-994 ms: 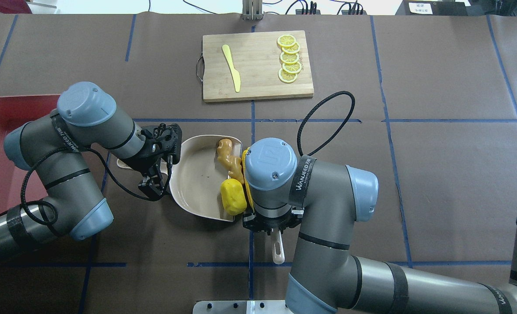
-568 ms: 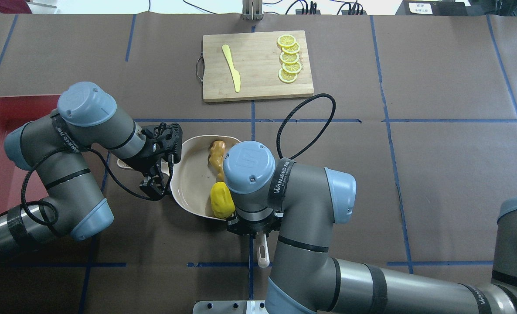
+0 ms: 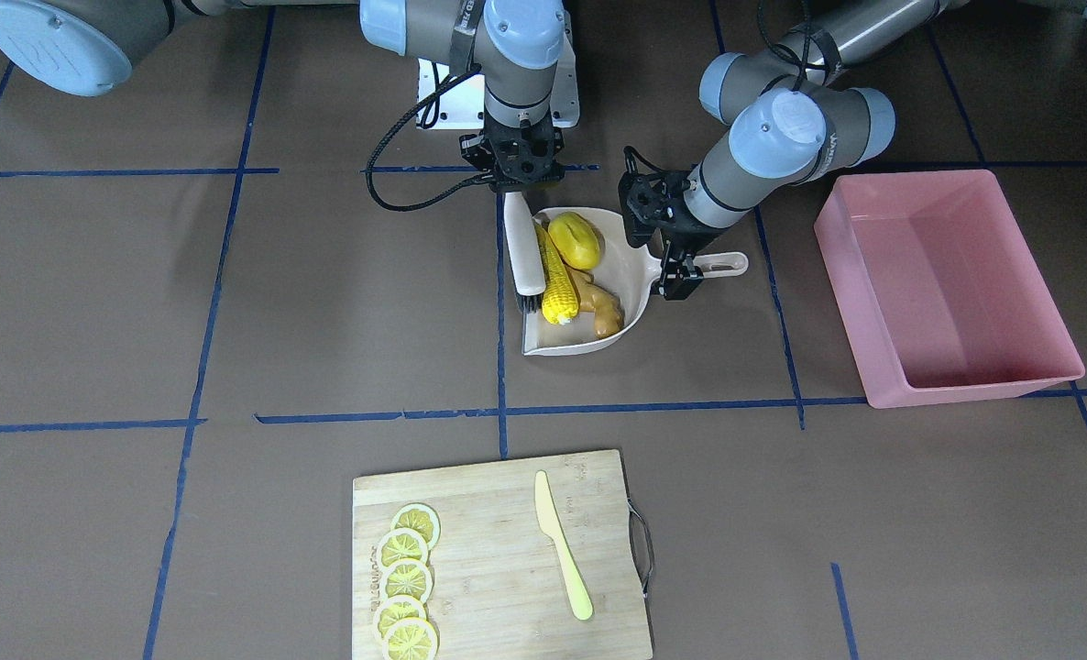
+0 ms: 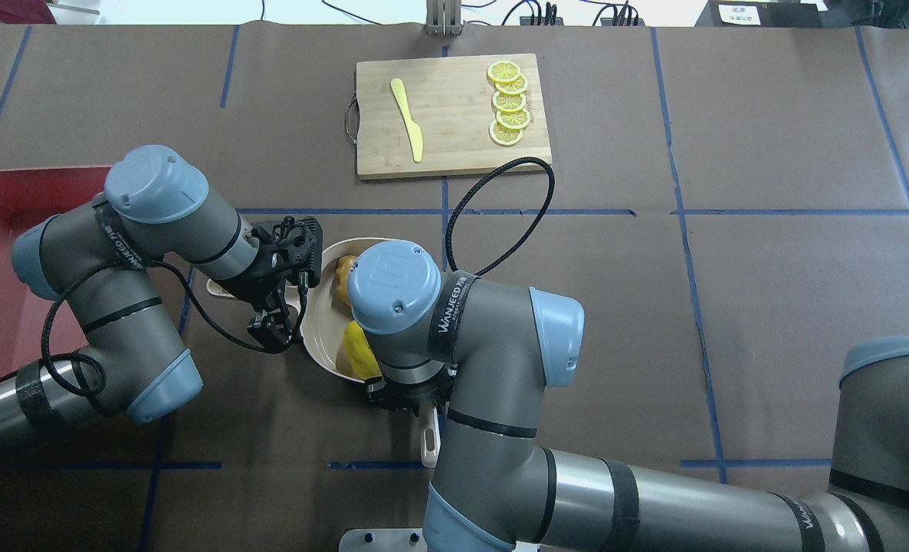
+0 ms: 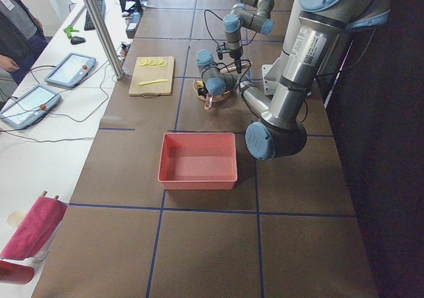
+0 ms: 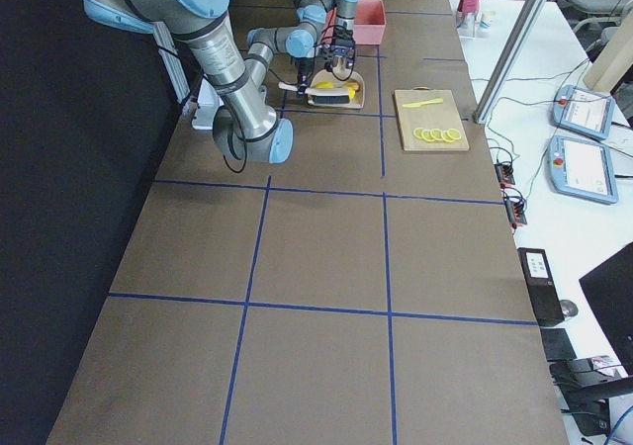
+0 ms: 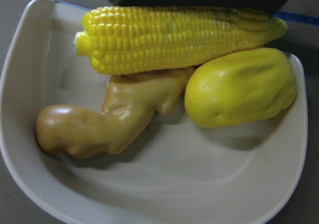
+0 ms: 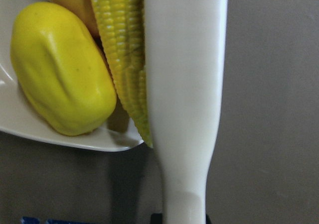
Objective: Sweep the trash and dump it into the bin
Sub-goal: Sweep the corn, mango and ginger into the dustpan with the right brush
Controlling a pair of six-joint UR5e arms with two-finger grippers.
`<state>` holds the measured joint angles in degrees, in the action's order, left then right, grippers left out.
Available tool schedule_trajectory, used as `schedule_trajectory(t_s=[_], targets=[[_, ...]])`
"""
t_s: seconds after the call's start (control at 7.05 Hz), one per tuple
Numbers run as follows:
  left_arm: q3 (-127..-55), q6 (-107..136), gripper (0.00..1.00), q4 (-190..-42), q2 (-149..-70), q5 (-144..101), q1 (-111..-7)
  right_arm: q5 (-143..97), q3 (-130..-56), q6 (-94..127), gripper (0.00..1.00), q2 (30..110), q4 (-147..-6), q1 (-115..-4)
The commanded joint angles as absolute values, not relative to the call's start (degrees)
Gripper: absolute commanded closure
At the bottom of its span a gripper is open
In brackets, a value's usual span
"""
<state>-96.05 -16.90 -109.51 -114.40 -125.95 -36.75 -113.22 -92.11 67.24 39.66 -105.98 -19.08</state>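
Clamping brush (image 3: pixel 522 243), right jaws closed, left jaws open by dustpan handle

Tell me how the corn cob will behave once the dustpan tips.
The corn cob is round and long, so it will probably roll down the dustpan. Its glossy moulded kernels suggest stiff, light plastic. The ginger root touching it may slow it.

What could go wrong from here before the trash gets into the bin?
1. The corn lies right at the open lip of the dustpan, with the brush pressed against it. If the brush pulls away or the dustpan tips that way, the corn could roll out.
2. The bin stands apart from the dustpan, so the loose ginger and yellow vegetable might slide off during the carry.
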Motion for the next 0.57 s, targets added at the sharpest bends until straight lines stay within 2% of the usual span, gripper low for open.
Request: schedule_trajectory(t_s=[0.0, 0.43], targets=[[-96.15, -16.88, 0.01, -109.51, -114.43, -125.95, -36.74, -113.29, -88.70, 67.24, 1.00, 36.75, -105.73, -18.90], [-96.07, -16.88, 0.01, -109.51, -114.43, -125.95, -36.65, -113.47, -87.71, 68.99, 1.00, 36.04, -101.69, -18.98]])
